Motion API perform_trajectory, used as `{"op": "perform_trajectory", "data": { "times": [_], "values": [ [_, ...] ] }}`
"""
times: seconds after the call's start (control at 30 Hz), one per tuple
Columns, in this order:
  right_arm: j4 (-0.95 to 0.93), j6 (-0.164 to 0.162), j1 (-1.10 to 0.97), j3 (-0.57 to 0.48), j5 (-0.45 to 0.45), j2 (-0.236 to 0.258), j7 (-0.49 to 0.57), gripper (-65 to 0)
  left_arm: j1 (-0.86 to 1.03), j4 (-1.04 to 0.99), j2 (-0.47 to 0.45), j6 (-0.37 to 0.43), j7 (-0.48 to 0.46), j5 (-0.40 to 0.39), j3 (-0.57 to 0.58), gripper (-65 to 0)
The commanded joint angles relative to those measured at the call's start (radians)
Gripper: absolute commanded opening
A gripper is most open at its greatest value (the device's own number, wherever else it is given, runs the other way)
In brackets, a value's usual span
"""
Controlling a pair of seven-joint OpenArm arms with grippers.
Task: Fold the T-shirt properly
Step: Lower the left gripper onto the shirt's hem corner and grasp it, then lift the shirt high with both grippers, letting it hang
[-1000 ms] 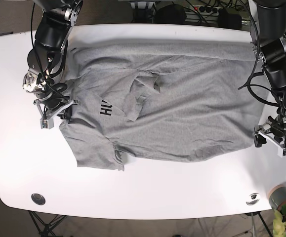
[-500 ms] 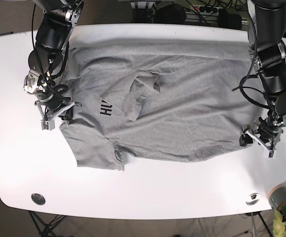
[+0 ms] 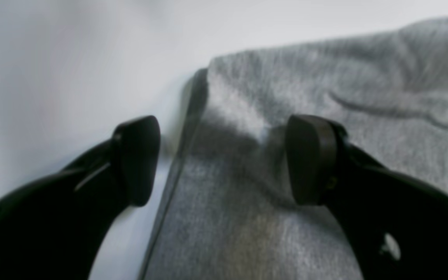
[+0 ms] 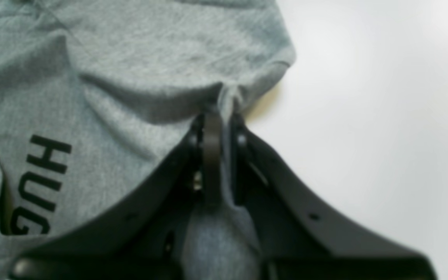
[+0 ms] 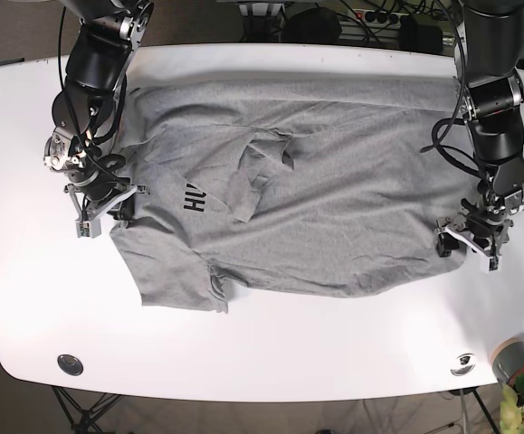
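The heather-grey T-shirt (image 5: 316,199) lies spread and rumpled on the white table (image 5: 262,353), with black lettering (image 5: 193,199) showing near its left side. My right gripper (image 5: 108,210) is shut on a fold of the shirt's left edge; in the right wrist view the fingers (image 4: 213,155) pinch the grey cloth (image 4: 130,77) beside the lettering (image 4: 37,182). My left gripper (image 5: 468,240) is open at the shirt's lower right corner. In the left wrist view one finger (image 3: 313,159) rests over the cloth (image 3: 325,77) and the other stands over bare table beside the hem.
A folded flap (image 5: 262,167) lies across the shirt's middle. Cables and dark gear (image 5: 334,23) sit behind the table's back edge. A round metal fitting (image 5: 70,364) is at the front left, another (image 5: 463,363) at the front right, and a grey can (image 5: 513,360) past the front right corner.
My left gripper has moved down and inward from bare table to the shirt's lower right corner. My right gripper has stayed shut on the left edge, almost unmoved.
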Motion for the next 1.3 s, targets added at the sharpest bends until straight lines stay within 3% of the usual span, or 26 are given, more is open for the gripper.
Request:
{"op": "perform_trajectory", "data": {
  "times": [0.0, 0.3, 0.43, 0.53, 0.7, 0.77, 1.03, 1.27],
  "values": [
    [0.004, 0.005, 0.0, -0.003, -0.02, 0.001, -0.049, -62.6, -0.019, -0.001, -0.01, -0.001, 0.02, 0.008, 0.001, -18.3],
    [0.004, 0.006, 0.0, -0.001, -0.025, -0.025, -0.048, -62.6, -0.044, -0.008, 0.012, -0.006, 0.02, 0.008, 0.003, -18.9],
    [0.004, 0.009, 0.0, -0.001, -0.022, -0.025, -0.048, -62.6, -0.054, -0.009, 0.012, -0.049, 0.021, 0.01, 0.003, -20.1],
    [0.004, 0.011, 0.0, -0.001, -0.022, -0.025, -0.048, -62.6, -0.057, -0.009, 0.012, -0.061, 0.021, 0.01, 0.003, -29.7],
    [0.004, 0.011, 0.0, -0.001, -0.023, -0.025, -0.048, -62.6, -0.059, -0.004, 0.012, -0.058, 0.018, 0.008, 0.003, -58.3],
    [0.004, 0.011, 0.0, -0.001, -0.023, -0.025, -0.048, -62.8, -0.059, -0.001, 0.01, -0.058, 0.018, 0.008, 0.003, -65.0],
    [0.044, 0.006, 0.003, -0.001, -0.025, -0.027, -0.051, -62.9, -0.053, 0.091, 0.01, -0.11, 0.029, 0.0, -0.006, -65.0],
    [0.082, 0.008, 0.028, -0.004, -0.026, -0.01, -0.055, -62.9, 0.061, 0.41, 0.015, -0.141, 0.264, 0.0, -0.111, -65.0]
  ]
}}
